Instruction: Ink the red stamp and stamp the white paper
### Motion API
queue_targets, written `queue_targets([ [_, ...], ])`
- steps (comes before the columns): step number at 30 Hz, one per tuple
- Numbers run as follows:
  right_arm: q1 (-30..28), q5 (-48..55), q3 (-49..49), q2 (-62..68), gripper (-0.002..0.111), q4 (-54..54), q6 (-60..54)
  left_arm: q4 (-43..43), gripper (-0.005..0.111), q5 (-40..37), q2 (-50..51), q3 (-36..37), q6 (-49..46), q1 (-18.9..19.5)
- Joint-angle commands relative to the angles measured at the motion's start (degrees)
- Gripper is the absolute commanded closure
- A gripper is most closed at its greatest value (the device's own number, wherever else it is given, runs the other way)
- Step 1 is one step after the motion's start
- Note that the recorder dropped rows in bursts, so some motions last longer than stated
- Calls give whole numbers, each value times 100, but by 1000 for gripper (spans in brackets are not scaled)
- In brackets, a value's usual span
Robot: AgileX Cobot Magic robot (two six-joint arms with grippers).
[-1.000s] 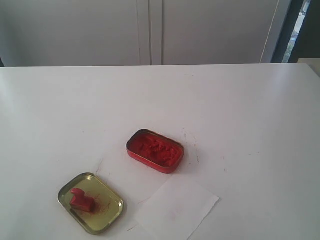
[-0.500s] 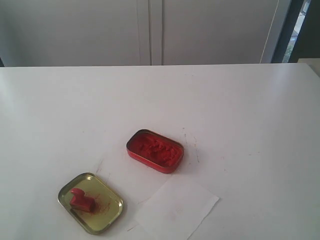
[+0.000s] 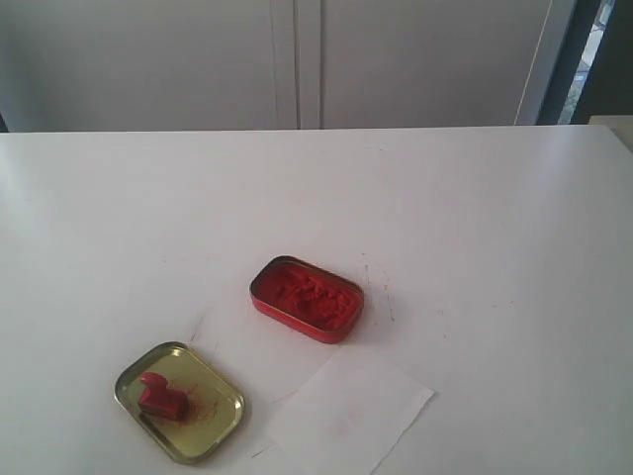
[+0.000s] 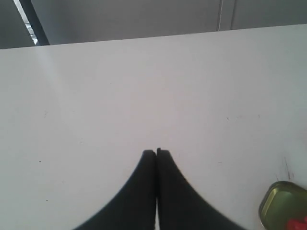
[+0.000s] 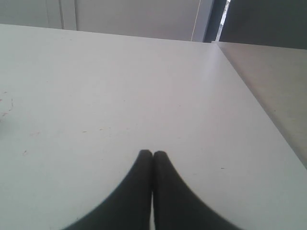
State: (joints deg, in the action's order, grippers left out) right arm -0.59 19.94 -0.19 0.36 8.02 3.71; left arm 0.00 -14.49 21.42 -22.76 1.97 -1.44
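Note:
The small red stamp (image 3: 158, 394) lies in a shallow gold tin lid (image 3: 218, 426) at the front left of the white table. A red rounded rectangular tin of red ink paste (image 3: 307, 298) sits near the middle. The white paper (image 3: 351, 411) lies at the front, right of the gold lid; a faint pink print shows on it. Neither arm shows in the exterior view. My left gripper (image 4: 156, 152) is shut over bare tabletop, with the gold lid (image 4: 279, 203) and a bit of the red stamp (image 4: 298, 224) at the frame's corner. My right gripper (image 5: 152, 153) is shut over bare table, holding nothing.
Grey cabinet doors (image 3: 297, 59) stand behind the table's far edge. The table's right edge (image 5: 254, 110) runs close by in the right wrist view, with a lower surface beyond it. Faint pen marks (image 3: 381, 282) lie right of the ink tin.

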Motion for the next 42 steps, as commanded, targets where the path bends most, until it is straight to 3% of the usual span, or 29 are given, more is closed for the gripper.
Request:
queue_targets([
  [1, 15, -33, 19, -36, 108, 46, 1, 0, 107, -890, 557, -647, -365, 10],
  [12, 15, -33, 19, -36, 108, 46, 1, -81, 107, -2274, 1768, -1684, -721, 0],
  [25, 15, -33, 19, -36, 108, 46, 1, -1599, 107, -2761, 3290, -2033, -2063, -15],
  [42, 15, -33, 19, -36, 108, 46, 1, -1586, 107, -2712, 4662, -2173, -2576, -1472],
])
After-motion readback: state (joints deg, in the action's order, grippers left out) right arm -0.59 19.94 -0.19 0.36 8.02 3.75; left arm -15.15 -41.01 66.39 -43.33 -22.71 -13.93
